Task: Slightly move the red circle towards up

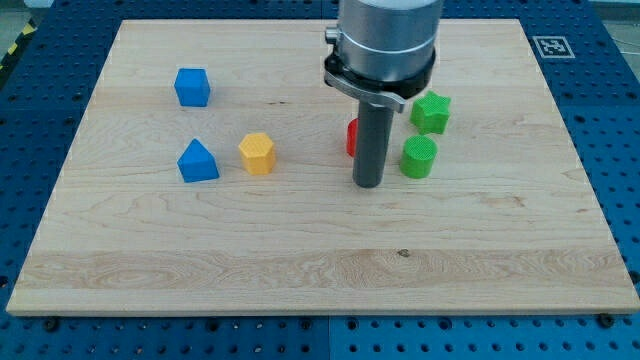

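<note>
My tip rests on the pale wooden worktop; there is no gripper, only the dark rod. The red plastic circle sits just beside the rod, towards the view's left, mostly hidden. To the rod's right stand a green cylinder and a green star-shaped block.

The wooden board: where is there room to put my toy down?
The whole bottom strip of the wooden board is bare. It's crowded around my tip, between the red block and green cylinder.
</note>
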Controlling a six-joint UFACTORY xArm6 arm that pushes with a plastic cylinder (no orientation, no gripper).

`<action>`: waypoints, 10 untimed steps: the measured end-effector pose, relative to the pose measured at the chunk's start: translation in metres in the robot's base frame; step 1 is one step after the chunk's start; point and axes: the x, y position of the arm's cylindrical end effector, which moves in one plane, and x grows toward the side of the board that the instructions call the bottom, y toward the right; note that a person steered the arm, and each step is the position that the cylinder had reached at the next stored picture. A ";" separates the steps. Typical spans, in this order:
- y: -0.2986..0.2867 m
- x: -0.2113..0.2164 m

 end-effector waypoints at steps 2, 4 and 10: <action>0.014 0.001; 0.013 -0.003; 0.012 -0.047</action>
